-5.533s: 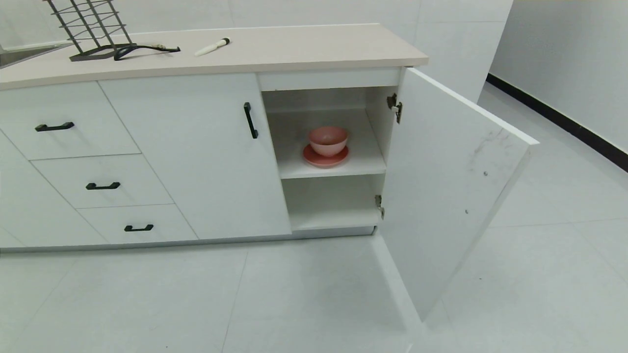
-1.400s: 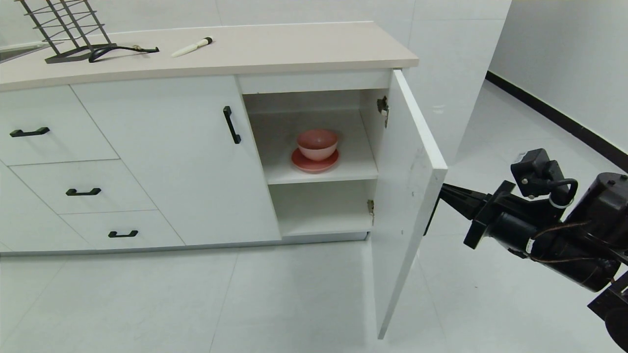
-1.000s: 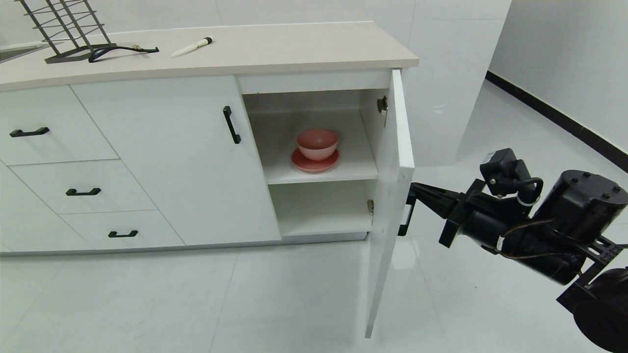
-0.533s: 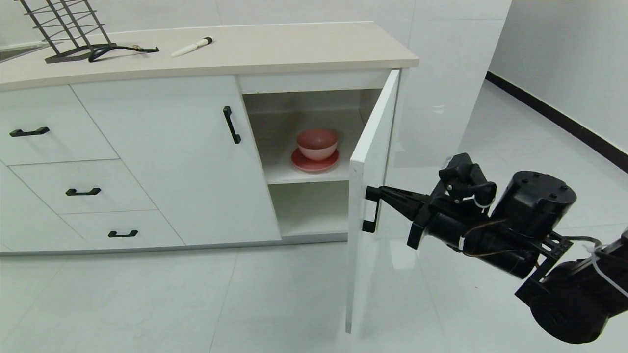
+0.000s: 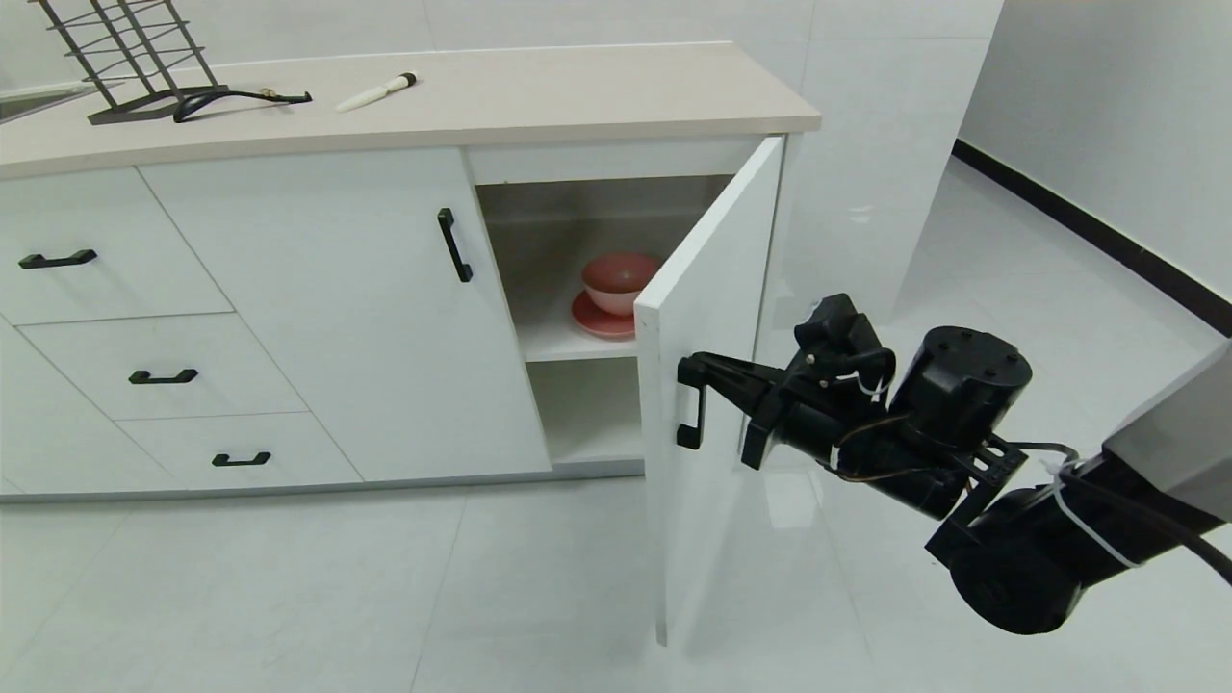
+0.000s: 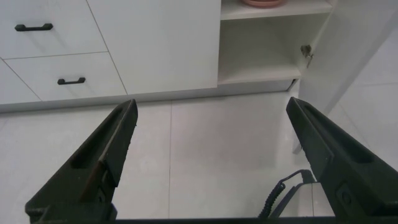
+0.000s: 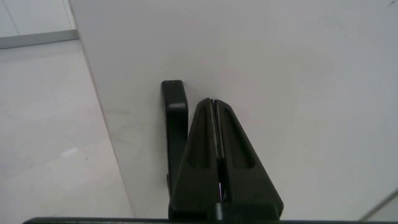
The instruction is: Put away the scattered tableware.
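Note:
A pink bowl (image 5: 613,274) rests on a red plate (image 5: 599,322) on the upper shelf of the white cabinet, both partly hidden by the half-closed door (image 5: 712,318). My right gripper (image 5: 707,371) is shut, its tip against the door's outer face beside the black handle (image 5: 689,409). The right wrist view has the shut gripper (image 7: 213,106) touching the door (image 7: 298,74) next to the handle (image 7: 176,124). My left gripper (image 6: 211,106) hangs open over the floor, facing the cabinet's lower shelf, with the plate's rim (image 6: 264,2) just visible.
On the countertop (image 5: 577,91) stand a black wire rack (image 5: 125,58) and a white-handled utensil (image 5: 375,91). The left cabinet door (image 5: 385,318) is closed, with drawers (image 5: 106,366) beside it. Bare tiled floor spreads in front.
The door has swung from wide open to about half closed. My right arm came in from the right and moved left with the door, its tip on the outer face.

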